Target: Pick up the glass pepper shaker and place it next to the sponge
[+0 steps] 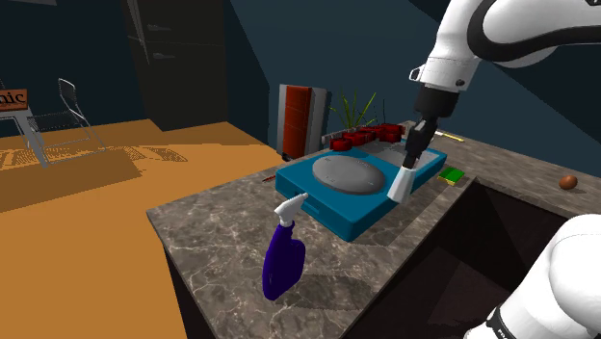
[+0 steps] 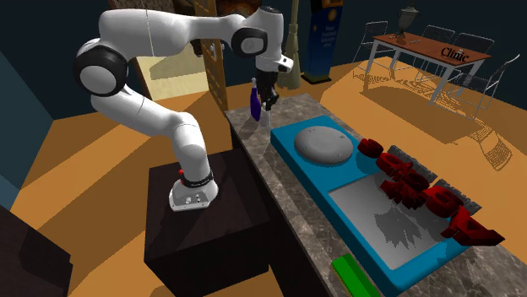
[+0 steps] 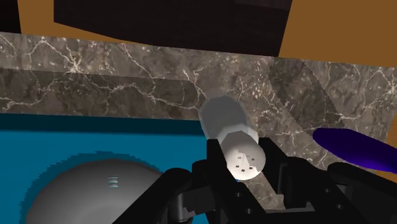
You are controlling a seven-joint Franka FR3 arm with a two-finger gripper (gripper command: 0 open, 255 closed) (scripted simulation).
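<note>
Since the pale grey pepper shaker point(image 3: 232, 130) is pinched by its cap end between the gripper's point(image 3: 245, 162) fingers, above the marble counter point(image 1: 212, 226) at the blue sink's point(image 1: 327, 214) edge, the pick looks done. What is left is setting it by the green sponge point(image 1: 451, 175), farther back on the shoulder view's right. The sink holds a grey dome point(image 1: 347, 173).

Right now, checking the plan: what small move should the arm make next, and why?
Probably carry the pepper shaker along the counter toward the green sponge, kept off the surface. The gripper is shut on it at the end of the blue sink nearest the purple spray bottle; the sponge lies past the other end.
</note>
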